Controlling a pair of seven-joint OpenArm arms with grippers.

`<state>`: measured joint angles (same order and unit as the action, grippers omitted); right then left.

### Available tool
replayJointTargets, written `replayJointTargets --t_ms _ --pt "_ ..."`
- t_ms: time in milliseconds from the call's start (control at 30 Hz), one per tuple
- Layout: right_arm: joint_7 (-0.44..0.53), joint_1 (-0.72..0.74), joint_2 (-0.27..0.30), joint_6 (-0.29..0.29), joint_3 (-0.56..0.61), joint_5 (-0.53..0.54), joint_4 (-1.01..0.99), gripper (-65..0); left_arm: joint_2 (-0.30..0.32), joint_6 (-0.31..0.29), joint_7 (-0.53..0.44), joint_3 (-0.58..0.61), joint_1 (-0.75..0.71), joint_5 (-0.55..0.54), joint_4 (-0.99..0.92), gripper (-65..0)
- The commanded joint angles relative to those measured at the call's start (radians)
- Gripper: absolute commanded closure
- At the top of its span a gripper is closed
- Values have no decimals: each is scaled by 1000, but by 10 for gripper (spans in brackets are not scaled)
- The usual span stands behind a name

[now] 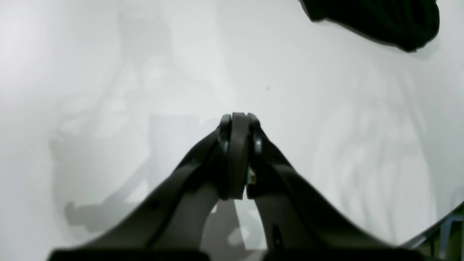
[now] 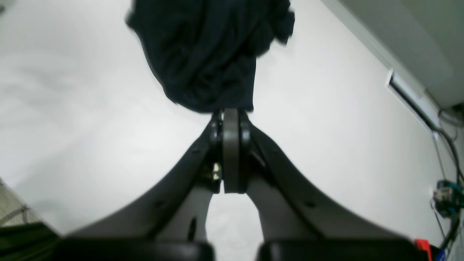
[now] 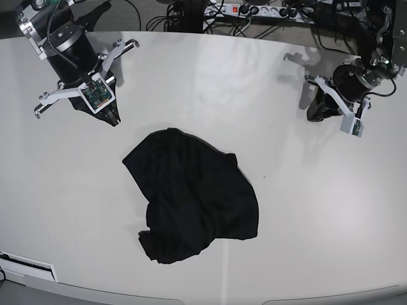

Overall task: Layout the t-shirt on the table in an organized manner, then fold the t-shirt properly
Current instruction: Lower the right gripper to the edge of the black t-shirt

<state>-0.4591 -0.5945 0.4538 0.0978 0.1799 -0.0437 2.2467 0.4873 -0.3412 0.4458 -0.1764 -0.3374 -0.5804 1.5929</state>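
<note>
The black t-shirt point(image 3: 191, 194) lies in a loose, crumpled heap on the white table point(image 3: 318, 210), its cloth bunched and folded over itself rather than spread flat, with a lumpy lower end and a broader upper part. Both of the 2 grippers are off the garment. The right gripper point(image 2: 231, 111) has its jaws pressed fully together with nothing between them; in its wrist view the t-shirt point(image 2: 210, 54) sits just ahead of the closed tips, its nearest fold appearing to meet them in the picture, though whether cloth and tips actually touch cannot be told from this angle. In the base view that same right gripper point(image 3: 114, 119) hangs over bare table up and to the side of the heap, near its upper edge but apart from it. The left gripper point(image 1: 239, 116) is likewise closed tight and holds nothing, with only glossy table point(image 1: 108, 108) and faint shadows beneath and ahead of it; a dark corner of the t-shirt point(image 1: 380, 18) shows far ahead and off to 1 side of its tips. From the base camera the left gripper point(image 3: 315, 114) sits well apart from the garment, over the table's far side near the cables point(image 3: 267, 13) beyond the edge.
</note>
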Motion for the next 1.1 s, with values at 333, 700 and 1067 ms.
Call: replayJointTargets --t_ms 333,700,1067 --pt "83 383 3 157 -3 248 -429 0 16 -3 -31 154 166 130 -3 0" --pt "81 819 -151 275 -4 439 -986 -268 8 47 -40 303 328 233 -22 0" --pt "87 1089 -298 346 -4 516 -1480 -289 8 45 -65 303 380 117 -239 0"
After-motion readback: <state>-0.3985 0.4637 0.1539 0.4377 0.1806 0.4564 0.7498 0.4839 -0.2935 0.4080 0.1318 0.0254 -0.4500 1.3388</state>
